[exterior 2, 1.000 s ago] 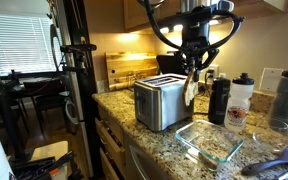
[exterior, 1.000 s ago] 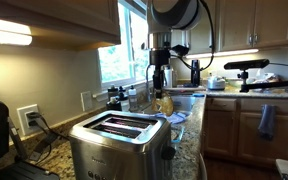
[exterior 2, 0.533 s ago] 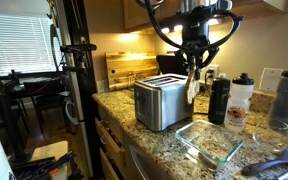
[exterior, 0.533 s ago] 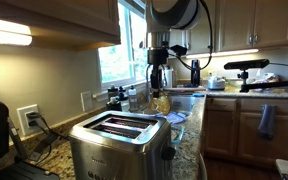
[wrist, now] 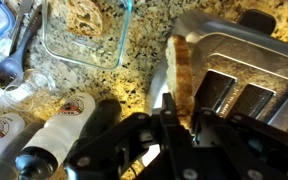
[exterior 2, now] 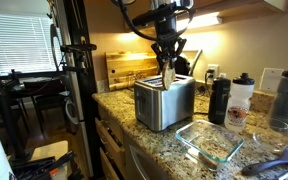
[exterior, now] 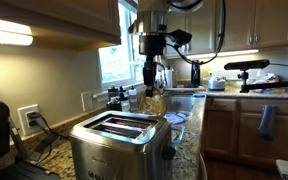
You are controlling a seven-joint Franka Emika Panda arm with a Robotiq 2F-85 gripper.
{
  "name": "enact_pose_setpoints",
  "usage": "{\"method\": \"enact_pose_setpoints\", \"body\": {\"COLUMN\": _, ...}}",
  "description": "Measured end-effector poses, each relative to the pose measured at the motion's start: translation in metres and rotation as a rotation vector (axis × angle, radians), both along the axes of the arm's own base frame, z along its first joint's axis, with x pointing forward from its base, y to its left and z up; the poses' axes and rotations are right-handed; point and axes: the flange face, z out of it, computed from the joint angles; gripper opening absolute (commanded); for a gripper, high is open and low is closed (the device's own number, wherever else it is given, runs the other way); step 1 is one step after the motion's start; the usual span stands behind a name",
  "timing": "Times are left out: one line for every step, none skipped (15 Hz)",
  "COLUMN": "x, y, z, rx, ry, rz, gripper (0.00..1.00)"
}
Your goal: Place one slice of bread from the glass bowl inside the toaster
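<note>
Wrist view: bread [wrist: 181,72] upright at frame centre, over toaster [wrist: 246,55].
Jaws: clenched on bread.
Bowl [wrist: 125,40]: upper left, on tabletop [wrist: 144,75].

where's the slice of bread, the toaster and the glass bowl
slice of bread [wrist: 182,75]: wrist view, middle of its crust edge
toaster [exterior 2: 162,106]: an exterior view, steel side wall
glass bowl [exterior 2: 191,147]: an exterior view, near rim
</note>
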Motion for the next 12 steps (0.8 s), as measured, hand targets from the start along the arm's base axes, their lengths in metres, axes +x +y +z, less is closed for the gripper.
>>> {"method": "enact_pose_setpoints", "body": {"x": -0.007, "y": 0.012, "z": 0.005, "rx": -0.003, "ry": -0.010, "rz": 0.004, "gripper": 0.08}}
{"method": "enact_pose_setpoints", "body": {"x": -0.011, "y": 0.017, "z": 0.009, "rx": -0.007, "ry": -0.020, "rz": 0.006, "gripper": 0.08}}
{"method": "enact_pose_setpoints", "body": {"x": -0.014, "y": 0.018, "z": 0.012, "rx": -0.010, "ry": -0.026, "rz": 0.008, "gripper": 0.08}}
{"method": "enact_pose_setpoints", "body": {"x": -0.015, "y": 0.016, "z": 0.014, "rx": -0.012, "ry": -0.030, "rz": 0.007, "gripper": 0.08}}
{"method": "enact_pose_setpoints", "body": {"x": -0.015, "y": 0.013, "z": 0.014, "rx": -0.013, "ry": -0.031, "rz": 0.002, "gripper": 0.08}}
{"method": "enact_pose_setpoints", "body": {"x": -0.014, "y": 0.010, "z": 0.013, "rx": -0.015, "ry": -0.030, "rz": -0.003, "gripper": 0.08}}
{"method": "enact_pose_setpoints", "body": {"x": -0.014, "y": 0.009, "z": 0.013, "rx": -0.016, "ry": -0.029, "rz": -0.005, "gripper": 0.08}}
{"method": "enact_pose_setpoints", "body": {"x": -0.014, "y": 0.007, "z": 0.012, "rx": -0.016, "ry": -0.028, "rz": -0.008, "gripper": 0.08}}
{"method": "enact_pose_setpoints", "body": {"x": -0.014, "y": 0.005, "z": 0.012, "rx": -0.019, "ry": -0.028, "rz": -0.010, "gripper": 0.08}}
{"method": "enact_pose_setpoints", "body": {"x": -0.014, "y": 0.004, "z": 0.012, "rx": -0.023, "ry": -0.028, "rz": -0.010, "gripper": 0.08}}
{"method": "enact_pose_setpoints", "body": {"x": -0.014, "y": 0.003, "z": 0.012, "rx": -0.027, "ry": -0.029, "rz": -0.009, "gripper": 0.08}}
{"method": "enact_pose_setpoints", "body": {"x": -0.014, "y": 0.003, "z": 0.012, "rx": -0.031, "ry": -0.029, "rz": -0.008, "gripper": 0.08}}
